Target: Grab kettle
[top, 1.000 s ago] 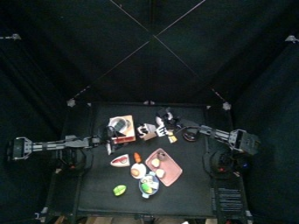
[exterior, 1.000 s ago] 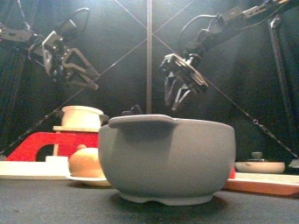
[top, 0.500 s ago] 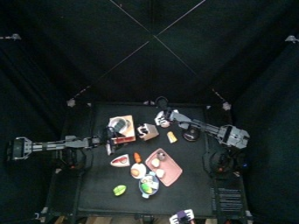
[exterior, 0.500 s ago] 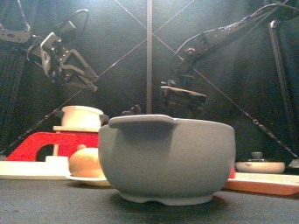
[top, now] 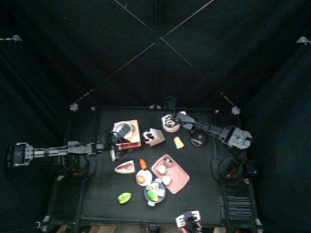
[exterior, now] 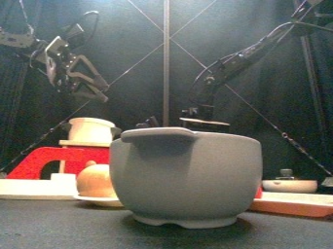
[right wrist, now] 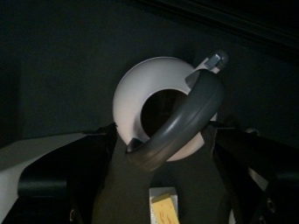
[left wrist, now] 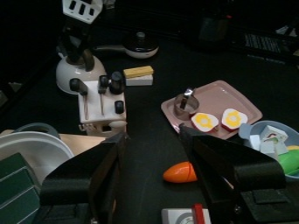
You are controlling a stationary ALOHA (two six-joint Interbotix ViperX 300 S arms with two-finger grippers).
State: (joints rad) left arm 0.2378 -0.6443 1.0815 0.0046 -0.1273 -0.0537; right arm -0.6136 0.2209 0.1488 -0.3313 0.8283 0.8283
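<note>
The right gripper (right wrist: 158,206), jaws spread wide, was positioned over the kettle (right wrist: 163,109); nothing was clasped.

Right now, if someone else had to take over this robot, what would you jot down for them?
Left gripper: open, empty, hanging over the table's left part, away from the job.
Right gripper: open wide, at the back of the table, its jaws on either side of the kettle's grey handle.
Kettle: white, at the table's back edge, not held.
Done: the right gripper is lined up on the kettle.
Left: shut the jaws on the handle and lift.
</note>
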